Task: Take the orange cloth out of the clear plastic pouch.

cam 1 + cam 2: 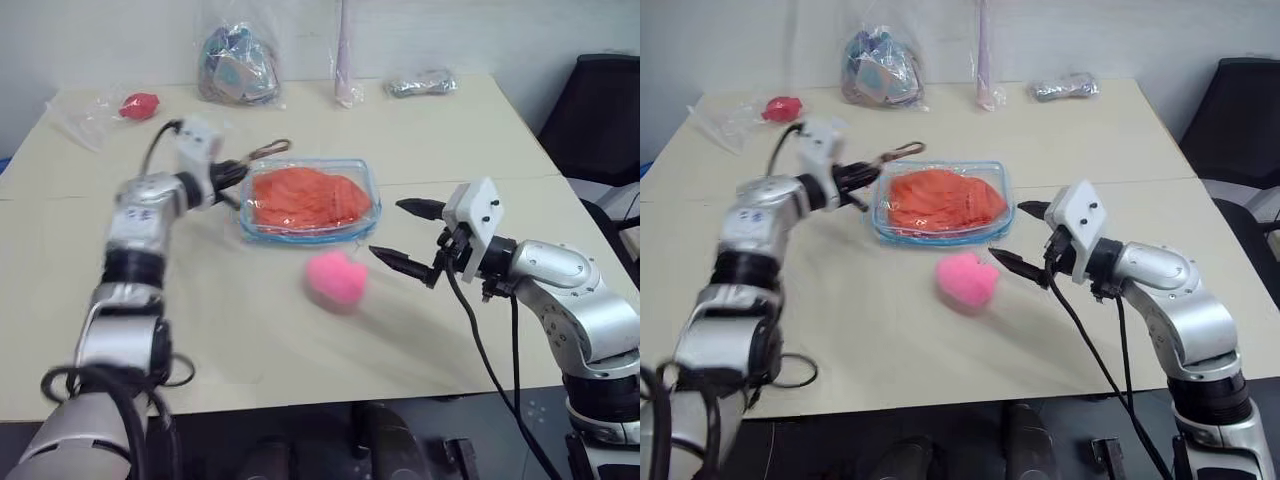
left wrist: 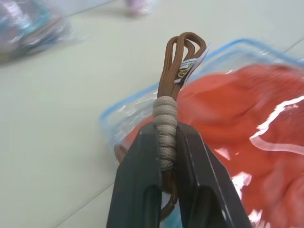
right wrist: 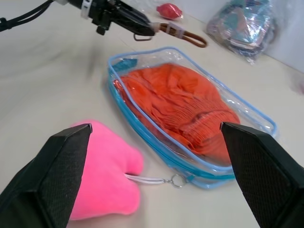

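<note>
Centrally on the surface (image 1: 420,150) lies the clear plastic pouch (image 1: 368,186), flat, with the orange cloth (image 1: 305,197) folded inside. I judge the cloth soft and light and the pouch slick and floppy, so the best hold is one pinch on the pouch's edge and another on a cloth fold at the opening. My left fingers (image 2: 164,164) are clamped on a brown cord loop (image 2: 179,59) at the pouch's corner; my right fingers (image 1: 400,235) stand wide, empty, near a pink plush (image 1: 336,279). My left wrist view shows this pinch closely; my right wrist view shows a keyring (image 3: 176,180) by the blue trim.
</note>
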You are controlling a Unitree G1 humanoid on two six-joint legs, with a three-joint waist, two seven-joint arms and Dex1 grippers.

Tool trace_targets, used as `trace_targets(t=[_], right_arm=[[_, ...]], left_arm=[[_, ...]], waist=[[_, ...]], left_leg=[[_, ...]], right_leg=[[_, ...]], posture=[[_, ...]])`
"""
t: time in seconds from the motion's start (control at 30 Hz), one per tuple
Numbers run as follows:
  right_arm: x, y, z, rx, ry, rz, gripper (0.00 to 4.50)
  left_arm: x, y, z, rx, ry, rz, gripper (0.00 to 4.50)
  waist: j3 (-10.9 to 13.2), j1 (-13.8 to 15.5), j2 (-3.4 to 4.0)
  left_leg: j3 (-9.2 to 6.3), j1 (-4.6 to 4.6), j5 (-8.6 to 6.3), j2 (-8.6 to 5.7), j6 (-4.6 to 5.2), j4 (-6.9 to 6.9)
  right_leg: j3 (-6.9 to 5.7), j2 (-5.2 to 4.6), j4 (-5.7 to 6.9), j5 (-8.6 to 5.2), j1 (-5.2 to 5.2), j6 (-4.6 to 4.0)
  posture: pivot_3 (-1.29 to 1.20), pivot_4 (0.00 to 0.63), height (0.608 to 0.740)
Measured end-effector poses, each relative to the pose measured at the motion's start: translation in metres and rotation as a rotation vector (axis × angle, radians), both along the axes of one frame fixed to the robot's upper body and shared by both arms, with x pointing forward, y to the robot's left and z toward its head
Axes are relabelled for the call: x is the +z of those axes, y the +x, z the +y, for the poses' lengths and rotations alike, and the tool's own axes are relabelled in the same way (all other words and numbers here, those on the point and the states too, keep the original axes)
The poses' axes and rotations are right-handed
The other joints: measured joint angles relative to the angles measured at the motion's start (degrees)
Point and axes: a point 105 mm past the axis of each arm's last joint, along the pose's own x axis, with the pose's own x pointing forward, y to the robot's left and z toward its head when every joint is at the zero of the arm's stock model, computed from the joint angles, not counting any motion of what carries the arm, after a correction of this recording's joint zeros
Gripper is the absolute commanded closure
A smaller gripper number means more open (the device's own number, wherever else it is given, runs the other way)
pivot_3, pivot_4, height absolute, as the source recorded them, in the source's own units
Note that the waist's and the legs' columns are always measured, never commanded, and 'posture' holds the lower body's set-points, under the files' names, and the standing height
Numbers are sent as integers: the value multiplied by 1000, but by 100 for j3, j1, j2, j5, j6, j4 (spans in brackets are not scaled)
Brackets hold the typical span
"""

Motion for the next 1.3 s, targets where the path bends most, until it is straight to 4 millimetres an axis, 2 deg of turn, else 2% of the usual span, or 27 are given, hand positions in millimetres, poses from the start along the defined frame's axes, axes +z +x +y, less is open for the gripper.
trace_targets(t=[0.07,0.13,0.27,0.33,0.4,0.43,0.57,0.7,0.77,0.83,0.9,0.93,0.97,1.03,1.07,1.1,1.2,1.23,1.3], right_arm=[[2,-1,8,66,-1,8,0],[2,-1,14,117,-4,17,0],[3,3,24,188,-3,31,0],[1,6,27,209,1,39,0],[-3,9,28,217,-2,57,0],[-4,10,29,224,-6,61,0],[-3,10,33,255,-9,56,0],[-3,12,32,256,-16,59,0],[-3,12,31,255,-18,58,0],[-3,12,29,247,-19,58,0],[-7,10,24,236,-22,71,0],[-9,8,23,236,-25,78,0],[-10,7,23,240,-27,81,0],[-10,3,21,247,-34,81,0],[-10,0,19,247,-34,83,0],[-9,0,19,247,-35,84,0],[-3,-9,13,272,-16,103,0],[1,-13,14,283,-10,92,0],[4,-19,13,292,-16,88,0]], left_arm=[[-26,-35,46,175,-3,78,4397],[-39,-68,86,343,-11,126,4397],[-24,-115,141,586,-8,72,4397],[-27,-136,160,678,-11,67,4397],[-40,-148,168,721,-24,102,3687],[-47,-152,167,726,-26,118,3513],[-67,-167,170,766,3,168,2270],[-59,-175,172,776,66,145,976],[-46,-180,178,788,65,113,976],[-21,-178,181,772,-26,20,976],[14,-163,165,640,-99,-95,976],[32,-153,150,536,-87,-141,976],[42,-145,136,455,-62,-164,976],[59,-125,93,226,20,-197,976],[59,-113,67,91,54,-192,976],[59,-110,60,56,63,-189,976],[51,-77,-17,-341,250,-157,976],[45,-72,-35,-443,320,-148,976],[27,-62,-57,-590,442,-120,976]], waist=[[3,-15,-6],[6,28,-19],[3,249,-24],[3,270,-24],[3,319,-24],[3,328,-24],[2,308,-28],[2,262,-28],[2,220,-27],[2,230,-27],[1,276,-28],[1,293,-28],[2,300,-27],[3,301,-24],[3,260,-22],[4,257,-20],[4,287,-20],[4,257,-19],[4,191,-19]], left_leg=[[-19,-8,-2,6,-3,5],[-31,-16,-4,6,-8,16],[-61,-24,-4,1,-7,29],[-87,-24,-4,-9,-5,28],[-103,-27,-4,-15,-3,28],[-104,-27,-4,-15,-3,28],[-107,-27,-4,-11,-5,27],[-106,-26,-5,-6,-6,25],[-105,-26,-5,-4,-7,24],[-110,-27,-5,-2,-8,24],[-121,-30,-5,-5,-8,28],[-124,-30,-5,-8,-8,29],[-126,-30,-5,-13,-8,28],[-122,-28,-5,-18,-8,28],[-120,-25,-5,-17,-7,23],[-122,-30,-5,-20,-7,23],[-92,-44,-1,-40,-12,36],[-84,-41,-1,-40,-12,34],[-54,-33,-2,-28,-13,22]], right_leg=[[2,-2,-1,0,-6,0],[-6,-2,-1,0,-7,0],[-24,-41,3,0,9,-1],[-32,-52,2,1,11,0],[-42,-59,1,1,14,1],[-45,-59,1,1,16,1],[-56,-52,-1,0,15,-1],[-57,-52,0,-1,14,-3],[-57,-50,0,-2,13,-5],[-64,-51,0,-3,14,-6],[-77,-61,1,-3,21,-7],[-79,-66,1,-3,23,-6],[-77,-69,0,-3,23,-6],[-74,-70,-1,-2,24,-5],[-73,-68,-1,-2,23,-5],[-79,-68,-1,-3,23,-5],[-103,-57,-7,-3,27,-6],[-98,-55,-4,-3,26,-7],[-101,-42,-7,-4,20,-8]], posture=[[0,150,740],[0,150,740],[0,150,740],[0,150,740],[0,150,740],[0,150,740],[0,150,740],[0,150,740],[0,150,740],[0,150,740],[0,150,740],[0,150,740],[0,150,740],[0,150,740],[0,150,740],[0,150,740],[0,150,740],[0,150,740],[0,150,740]])
